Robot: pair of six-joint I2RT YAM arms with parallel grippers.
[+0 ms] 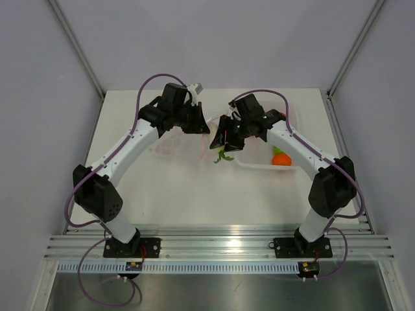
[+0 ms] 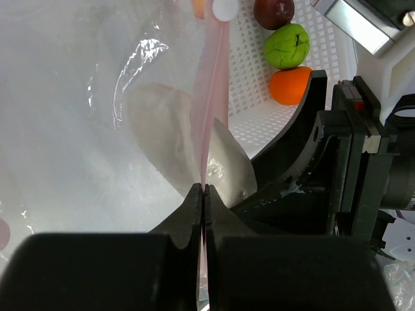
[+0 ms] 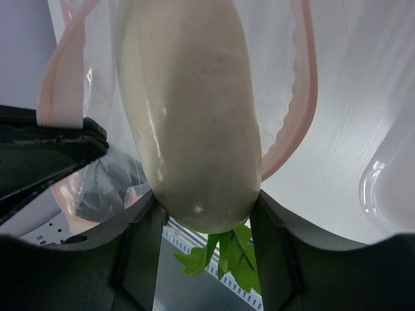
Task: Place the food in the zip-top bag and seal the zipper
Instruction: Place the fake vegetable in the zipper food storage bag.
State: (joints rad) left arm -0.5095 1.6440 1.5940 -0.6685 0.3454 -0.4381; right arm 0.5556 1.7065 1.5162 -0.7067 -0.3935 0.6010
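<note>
My left gripper (image 2: pixel 205 189) is shut on the pinkish-red zipper strip (image 2: pixel 213 97) of the clear zip-top bag (image 2: pixel 97 116) and holds its mouth up. My right gripper (image 3: pixel 206 214) is shut on a white toy radish (image 3: pixel 188 110) with green leaves (image 3: pixel 227 256); the radish's tip pokes into the bag's open mouth, ringed by the zipper (image 3: pixel 305 97). In the top view both grippers meet mid-table, left (image 1: pixel 198 123) and right (image 1: pixel 227 139), with the leaves (image 1: pixel 224 156) hanging below. A purple (image 2: pixel 273 11), a green (image 2: pixel 286 45) and an orange food (image 2: pixel 290 84) lie in the tray.
A rigid clear tray (image 1: pixel 259 162) stands right of centre with an orange food (image 1: pixel 282 159) in it. Its white perforated floor (image 2: pixel 249 78) shows in the left wrist view. The right arm's black body (image 2: pixel 337 168) is close beside my left gripper.
</note>
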